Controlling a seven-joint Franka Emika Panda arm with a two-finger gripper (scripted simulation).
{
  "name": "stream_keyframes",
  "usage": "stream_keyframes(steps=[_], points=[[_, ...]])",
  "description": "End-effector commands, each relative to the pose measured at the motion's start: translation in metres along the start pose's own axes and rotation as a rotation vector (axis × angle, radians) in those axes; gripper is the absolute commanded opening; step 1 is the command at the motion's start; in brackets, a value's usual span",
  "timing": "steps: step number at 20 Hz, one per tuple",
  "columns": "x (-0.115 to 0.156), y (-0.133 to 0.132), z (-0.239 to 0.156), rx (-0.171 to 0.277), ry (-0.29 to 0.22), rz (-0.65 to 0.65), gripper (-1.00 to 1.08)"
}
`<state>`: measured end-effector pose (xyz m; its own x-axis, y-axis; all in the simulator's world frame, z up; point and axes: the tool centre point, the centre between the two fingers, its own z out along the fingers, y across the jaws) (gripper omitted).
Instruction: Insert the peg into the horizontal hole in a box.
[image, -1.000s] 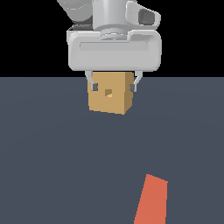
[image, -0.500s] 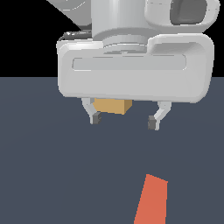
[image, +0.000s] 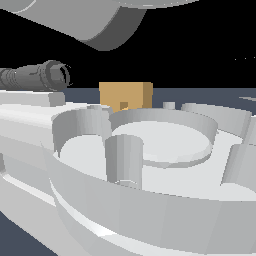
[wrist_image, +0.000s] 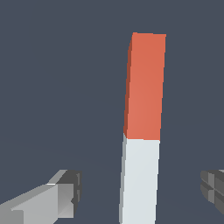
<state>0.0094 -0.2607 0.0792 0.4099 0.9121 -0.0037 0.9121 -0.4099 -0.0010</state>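
In the wrist view, 1 grey finger (wrist_image: 52, 197) of the gripper (wrist_image: 138, 192) shows at one side, the peg (wrist_image: 142, 131) lies flat on the dark floor (wrist_image: 52, 78) between, and the other finger sits at the far edge. The 2 fingers are spread wide, clear of the peg. Its orange-red part points away, its pale part nearer. In the exterior view the arm's white body (image: 130, 180) fills most of the frame; the tan box (image: 125, 95) and its hole (image: 123, 105) peek above it.

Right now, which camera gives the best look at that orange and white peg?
The wrist view: the peg lies in full sight on the dark floor, between the open jaws and untouched. The exterior view shows none of it; the arm's body fills that picture, with only the box behind.
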Motion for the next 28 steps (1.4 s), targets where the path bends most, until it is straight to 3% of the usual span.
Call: stream_keyframes(steps=[1, 6, 13, 22, 28], points=[[-0.017, 0.005, 0.007, -0.001, 0.002, 0.029, 1.00], [-0.032, 0.009, 0.013, -0.001, 0.004, 0.056, 1.00], [-0.033, 0.008, 0.016, 0.000, 0.003, 0.057, 1.00], [-0.032, 0.007, 0.056, -0.001, 0.004, 0.056, 1.00], [-0.031, 0.009, 0.063, -0.001, 0.004, 0.056, 1.00]])
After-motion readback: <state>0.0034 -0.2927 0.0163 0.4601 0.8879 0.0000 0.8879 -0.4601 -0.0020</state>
